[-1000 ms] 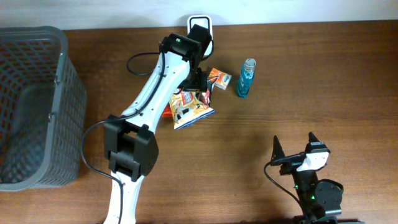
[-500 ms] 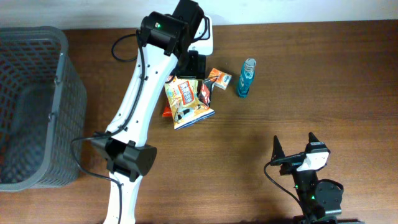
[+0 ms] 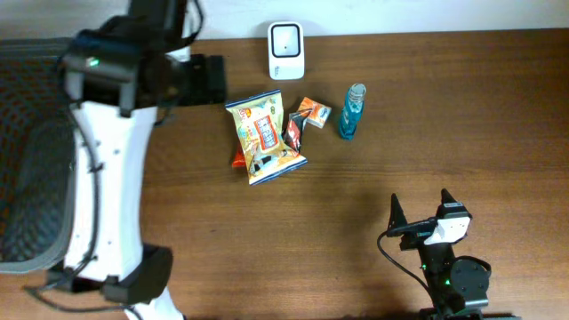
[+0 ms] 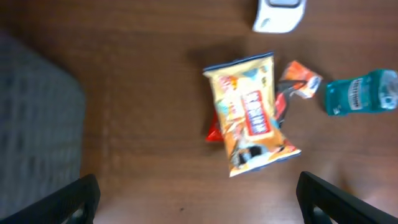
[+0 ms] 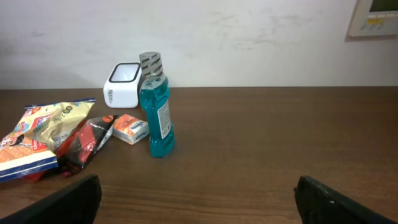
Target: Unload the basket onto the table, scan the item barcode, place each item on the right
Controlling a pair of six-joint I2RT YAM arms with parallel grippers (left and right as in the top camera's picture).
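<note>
The items lie in a cluster at the back middle of the table: a yellow snack bag [image 3: 265,138] [image 4: 249,115] [image 5: 43,134], a small orange box [image 3: 313,112] [image 5: 130,129], a dark red packet [image 3: 292,132] and an upright blue bottle [image 3: 349,113] [image 5: 155,106]. The white barcode scanner [image 3: 285,38] [image 4: 280,12] [image 5: 121,84] stands behind them. My left gripper [image 3: 213,80] [image 4: 199,205] hangs high, left of the cluster, open and empty. Near the front edge my right gripper [image 3: 420,209] [image 5: 199,205] rests open, well short of the bottle.
A grey mesh basket [image 3: 53,80] [image 4: 31,124] fills the far left of the table. Bare brown wood stretches between the item cluster and the right gripper and along the right side. A wall stands behind the table.
My left arm has swung left and risen away from the items, uncovering the snack bag and scanner. Both grippers stay open. The right arm has not moved.
</note>
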